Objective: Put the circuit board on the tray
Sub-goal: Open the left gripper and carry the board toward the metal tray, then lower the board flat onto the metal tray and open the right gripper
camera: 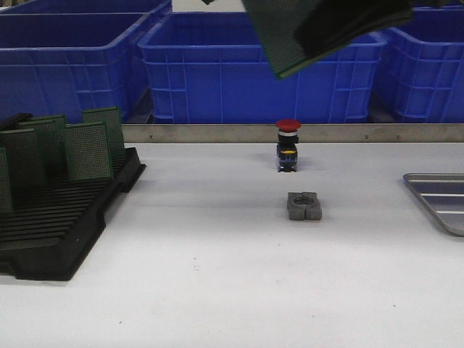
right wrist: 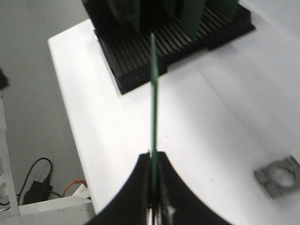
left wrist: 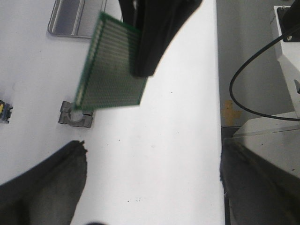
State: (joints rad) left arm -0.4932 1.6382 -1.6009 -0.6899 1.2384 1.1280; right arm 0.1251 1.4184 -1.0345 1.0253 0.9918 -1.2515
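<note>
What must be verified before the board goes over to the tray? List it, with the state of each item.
1. Grip: right gripper shut on the circuit board, pinched at one edge: ok.
2. Height: board hangs well above the table: ok.
3. Left gripper open, holding nothing, apart from the board: ok.
4. Tray: the visible part is bare, the rest is out of frame: cannot tell.
5. Path: grey block and red button sit low on the table, under board height: ok.
</note>
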